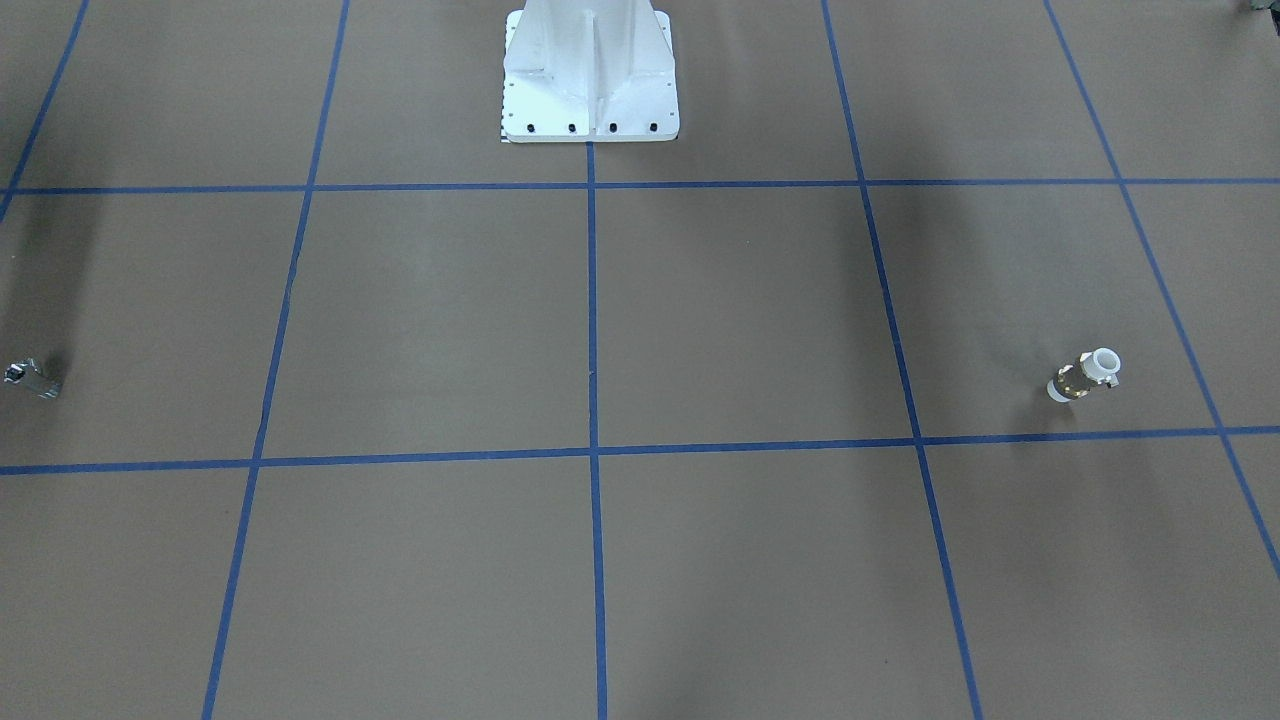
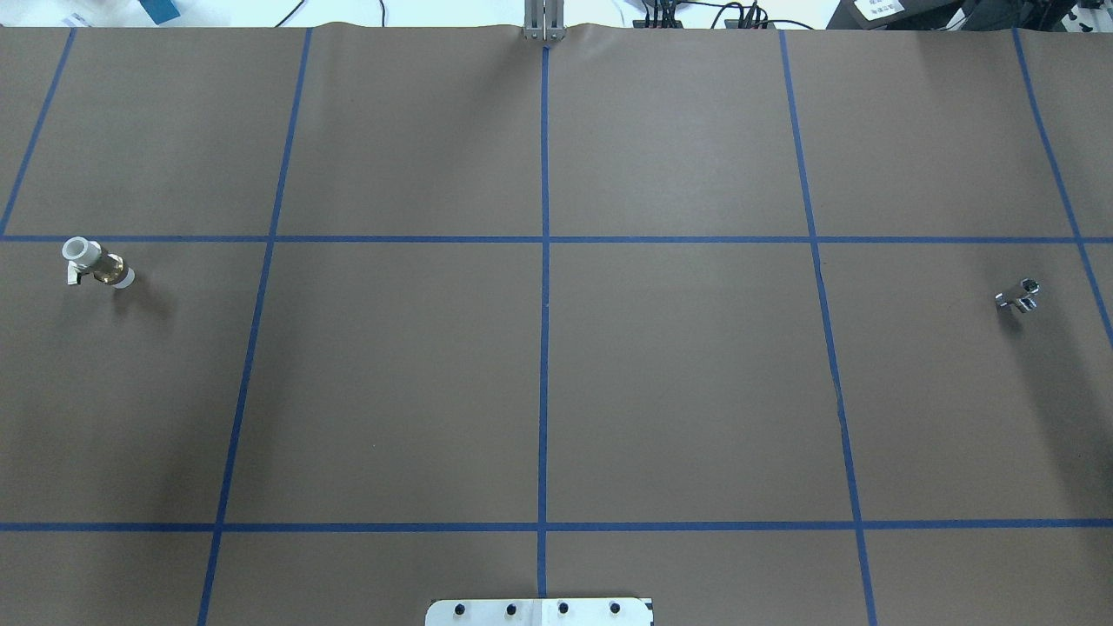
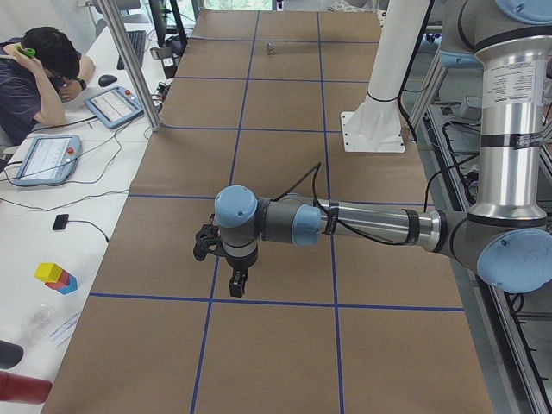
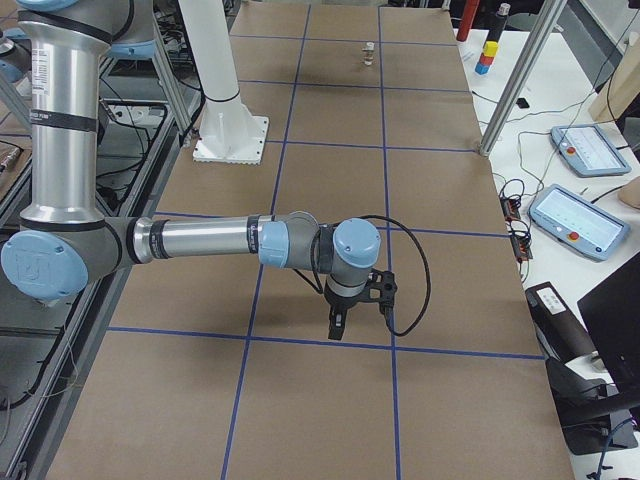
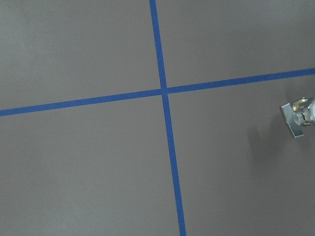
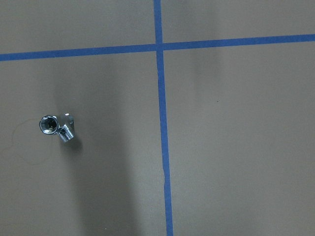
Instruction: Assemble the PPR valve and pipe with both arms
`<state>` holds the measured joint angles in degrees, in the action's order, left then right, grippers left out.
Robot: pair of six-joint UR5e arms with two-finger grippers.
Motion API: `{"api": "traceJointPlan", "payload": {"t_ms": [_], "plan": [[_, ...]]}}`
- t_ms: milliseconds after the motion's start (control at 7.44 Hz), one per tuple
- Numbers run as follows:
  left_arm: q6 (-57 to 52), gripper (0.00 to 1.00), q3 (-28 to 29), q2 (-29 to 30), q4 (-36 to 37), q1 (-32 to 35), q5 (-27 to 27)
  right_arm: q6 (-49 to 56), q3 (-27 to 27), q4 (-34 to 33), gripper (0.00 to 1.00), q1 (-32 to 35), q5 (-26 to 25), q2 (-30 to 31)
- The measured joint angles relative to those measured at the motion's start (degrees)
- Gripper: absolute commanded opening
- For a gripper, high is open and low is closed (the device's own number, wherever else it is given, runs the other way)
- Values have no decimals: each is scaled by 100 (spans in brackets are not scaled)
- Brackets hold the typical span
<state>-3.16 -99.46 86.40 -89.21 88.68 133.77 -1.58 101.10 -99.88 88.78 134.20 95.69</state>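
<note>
The PPR valve, brass with white collars and a grey lever, lies on the brown table on my left side. It also shows in the overhead view, far off in the right side view, and at the right edge of the left wrist view. The silver pipe lies on my right side, seen too in the overhead view, the right wrist view and the left side view. My left gripper and right gripper hang above the table, fingers down. I cannot tell whether they are open.
The white bolted pedestal stands at the middle of the robot's side of the table. Blue tape lines divide the brown surface into squares. A seated operator, tablets and coloured blocks are on the white bench beside the table.
</note>
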Motion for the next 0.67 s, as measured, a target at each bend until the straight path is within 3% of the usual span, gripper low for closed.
{"api": "traceJointPlan", "payload": {"t_ms": [672], "plan": [[4,100,-53,10,1,0,7,-17,-10,30,100,0,17,-6]]}}
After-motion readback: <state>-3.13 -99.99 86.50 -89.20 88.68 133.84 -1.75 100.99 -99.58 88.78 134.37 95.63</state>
